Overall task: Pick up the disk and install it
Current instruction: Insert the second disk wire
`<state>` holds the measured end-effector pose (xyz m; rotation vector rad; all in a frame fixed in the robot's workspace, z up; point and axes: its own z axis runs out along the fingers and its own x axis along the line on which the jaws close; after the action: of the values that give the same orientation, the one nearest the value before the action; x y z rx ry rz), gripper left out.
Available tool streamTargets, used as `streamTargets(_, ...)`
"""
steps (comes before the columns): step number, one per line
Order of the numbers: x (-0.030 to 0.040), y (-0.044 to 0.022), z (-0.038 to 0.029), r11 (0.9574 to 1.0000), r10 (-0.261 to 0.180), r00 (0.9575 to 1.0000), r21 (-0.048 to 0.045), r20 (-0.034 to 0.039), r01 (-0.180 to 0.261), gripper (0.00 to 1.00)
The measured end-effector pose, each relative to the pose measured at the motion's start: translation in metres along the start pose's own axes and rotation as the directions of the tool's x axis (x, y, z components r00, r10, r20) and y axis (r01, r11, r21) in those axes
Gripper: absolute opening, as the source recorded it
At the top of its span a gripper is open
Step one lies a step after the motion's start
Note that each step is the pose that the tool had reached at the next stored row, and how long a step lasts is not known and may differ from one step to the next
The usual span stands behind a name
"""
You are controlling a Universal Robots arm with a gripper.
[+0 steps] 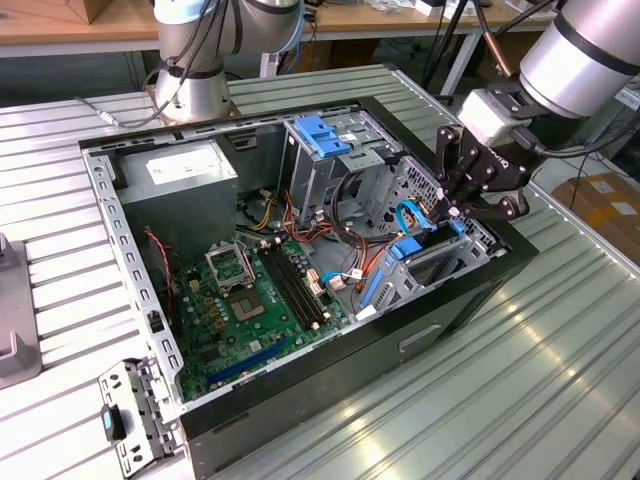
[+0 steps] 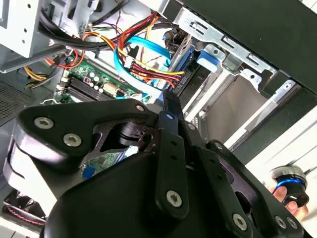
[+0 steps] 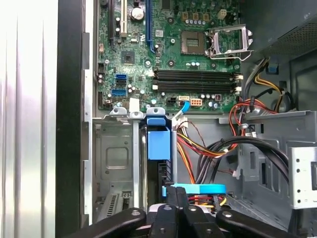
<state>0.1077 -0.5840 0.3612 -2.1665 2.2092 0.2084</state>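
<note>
I note gripper directly above disk, upright in drive bay; finger state indeterminate.

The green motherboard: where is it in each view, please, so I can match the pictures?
Exterior view: motherboard inside the case, toward the exterior view's left.
Second wrist view: behind the coloured cables, at.
First wrist view: beyond the drive cage, at.
Shared landmark: its black memory slots.

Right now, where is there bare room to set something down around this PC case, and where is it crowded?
Free: ribbed metal table beside the case. Crowded: the drive bay under the hand, thick with cables.
</note>
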Motion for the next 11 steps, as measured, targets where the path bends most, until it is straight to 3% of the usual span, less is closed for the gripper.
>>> streamTargets(2,-0.0002,-0.0028,-0.0015,1.0,-0.001,0.9999,-0.0013,0.0164,0.001,0.1)
streamTargets(4,0.0001,-0.0139,-0.0024,1.0,-0.001,0.9997,-0.0086,0.0228,0.001,0.1)
streamTargets(9,0.0027,-0.0369,-0.0042,0.9997,0.001,0.9997,-0.0238,0.0249,0.0,0.1)
streamTargets(11,0.0027,-0.04,-0.0051,0.9997,0.001,0.9997,-0.0255,0.0262,0.0,0.1)
